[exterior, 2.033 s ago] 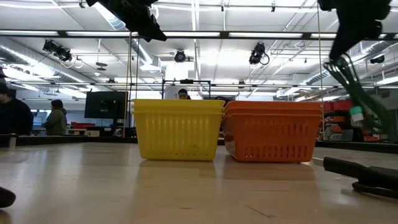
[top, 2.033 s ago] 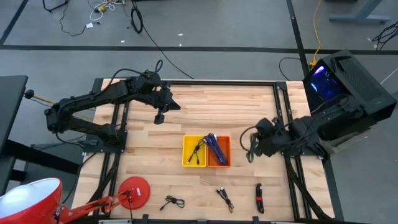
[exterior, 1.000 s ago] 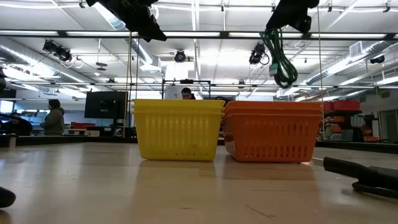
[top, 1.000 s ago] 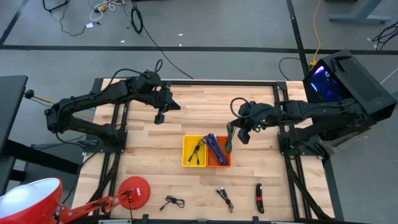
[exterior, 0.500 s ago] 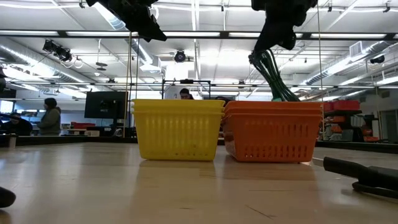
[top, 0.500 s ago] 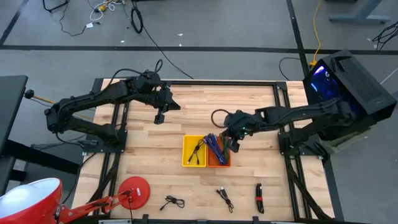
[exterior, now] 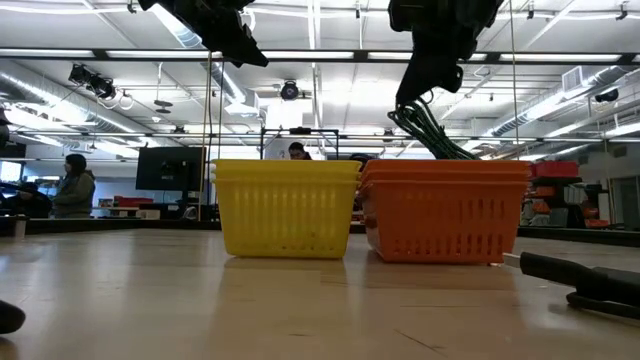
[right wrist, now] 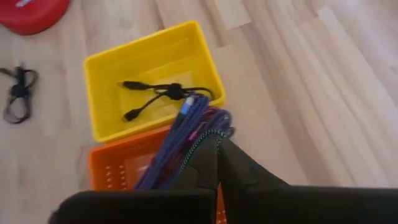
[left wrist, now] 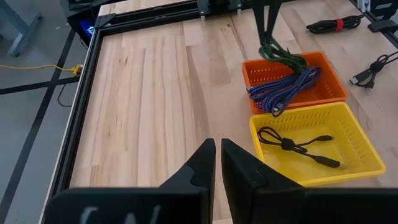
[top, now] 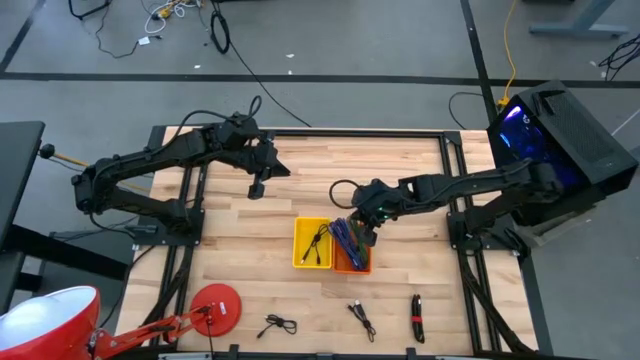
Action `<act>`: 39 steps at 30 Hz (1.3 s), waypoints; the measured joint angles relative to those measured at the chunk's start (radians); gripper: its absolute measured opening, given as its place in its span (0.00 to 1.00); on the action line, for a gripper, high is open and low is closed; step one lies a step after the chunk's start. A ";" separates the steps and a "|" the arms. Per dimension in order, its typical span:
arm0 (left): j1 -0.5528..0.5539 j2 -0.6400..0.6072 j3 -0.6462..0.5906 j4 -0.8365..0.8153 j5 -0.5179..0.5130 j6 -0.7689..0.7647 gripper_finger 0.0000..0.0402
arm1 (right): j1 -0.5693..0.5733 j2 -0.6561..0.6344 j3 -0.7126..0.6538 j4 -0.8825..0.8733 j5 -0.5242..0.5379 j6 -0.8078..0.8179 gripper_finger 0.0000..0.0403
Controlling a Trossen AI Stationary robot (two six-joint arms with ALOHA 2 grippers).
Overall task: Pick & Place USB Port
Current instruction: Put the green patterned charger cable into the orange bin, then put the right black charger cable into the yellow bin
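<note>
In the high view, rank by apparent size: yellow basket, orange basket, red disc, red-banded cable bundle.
1. Red disc.
2. Yellow basket; the orange basket looks about alike, partly covered by the right gripper, so unranked.
3. Red-banded cable bundle.

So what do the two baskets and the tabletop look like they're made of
The yellow basket and orange basket look like moulded plastic: uniform saturated colour, slotted walls in the low view. The tabletop looks like light wood, butcher-block style, with joined strips and visible grain.
</note>
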 joint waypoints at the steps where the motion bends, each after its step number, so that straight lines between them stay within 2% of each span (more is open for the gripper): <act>1: 0.000 0.000 0.000 0.000 -0.001 0.000 0.08 | -0.002 0.001 0.000 -0.001 0.015 -0.001 0.01; 6: 0.000 0.000 0.000 0.000 -0.001 0.000 0.08 | -0.025 0.002 0.000 0.002 0.048 -0.009 0.10; 13: 0.000 0.000 0.000 -0.001 -0.001 0.000 0.08 | -0.042 0.002 0.000 0.006 0.015 -0.034 0.20; 19: 0.000 0.000 0.000 -0.001 -0.001 -0.005 0.08 | -0.060 0.000 0.000 0.006 0.137 -0.105 0.25; 22: 0.000 0.000 0.000 -0.001 -0.001 -0.014 0.08 | -0.090 0.000 0.000 0.004 0.165 -0.140 0.26; 27: -0.002 0.015 0.000 -0.012 -0.001 -0.043 0.08 | -0.115 0.000 0.000 0.043 0.090 -0.121 0.26; 31: 0.001 0.033 0.001 -0.021 -0.017 -0.038 0.08 | -0.023 0.002 0.000 0.060 -0.044 -0.099 0.26; 35: 0.005 0.052 0.002 -0.013 -0.025 -0.032 0.08 | 0.109 0.004 0.000 0.006 -0.023 0.042 0.25; 39: 0.002 0.060 0.000 -0.010 -0.021 -0.034 0.08 | 0.239 0.004 -0.001 -0.090 0.030 0.283 0.24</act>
